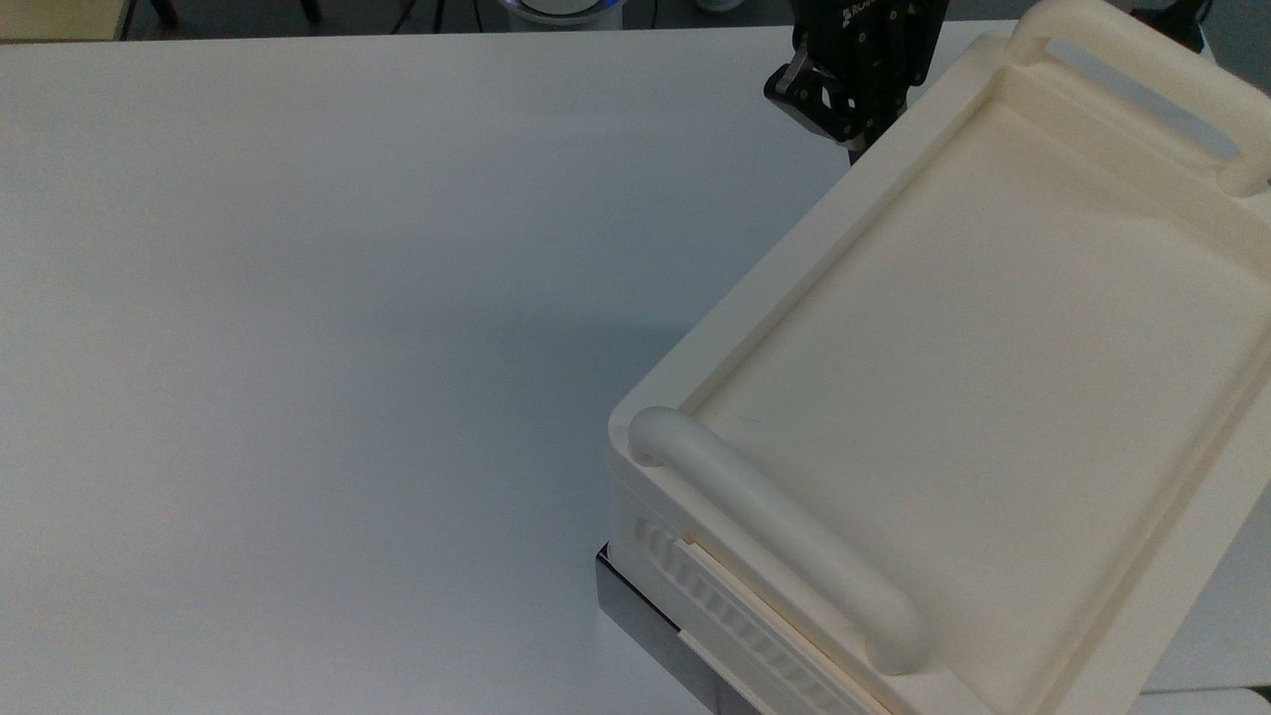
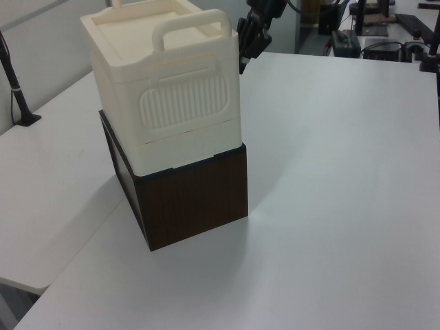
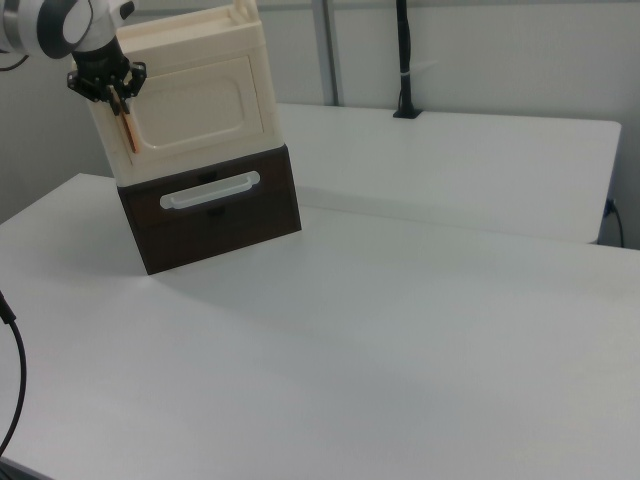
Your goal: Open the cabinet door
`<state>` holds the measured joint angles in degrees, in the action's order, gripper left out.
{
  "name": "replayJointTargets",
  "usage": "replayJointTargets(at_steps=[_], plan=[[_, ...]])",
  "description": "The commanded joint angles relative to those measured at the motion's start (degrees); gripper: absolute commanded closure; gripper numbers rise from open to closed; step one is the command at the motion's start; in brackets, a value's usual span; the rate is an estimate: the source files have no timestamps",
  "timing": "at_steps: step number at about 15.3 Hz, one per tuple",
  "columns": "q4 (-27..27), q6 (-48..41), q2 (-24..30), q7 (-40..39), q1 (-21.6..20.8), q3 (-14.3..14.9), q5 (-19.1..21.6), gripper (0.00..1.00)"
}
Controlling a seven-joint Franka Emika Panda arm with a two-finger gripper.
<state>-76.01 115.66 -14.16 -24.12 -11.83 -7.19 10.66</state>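
right view: gripper sat at cabinet door edge, copper strip just below; jaws closed on the strip.

Matt cream plastic cabinet, dark wood-grain base under it, smooth matt white table

We see bright, even light from overhead on the white table, which looks faintly washed out (nearly featureless in the top view). A soft shadow falls beside the cream cabinet and its dark wooden base. The cabinet's near edge looks slightly soft.
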Motion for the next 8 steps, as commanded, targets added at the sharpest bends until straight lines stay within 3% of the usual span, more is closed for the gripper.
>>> replayJointTargets(at_steps=[1,8], plan=[[-2.6,-3.9,1.3,1.2,3.3,0.3,0.5,1.0],[-7.8,-6.7,4.9,2.1,6.5,0.9,0.3,1.0]])
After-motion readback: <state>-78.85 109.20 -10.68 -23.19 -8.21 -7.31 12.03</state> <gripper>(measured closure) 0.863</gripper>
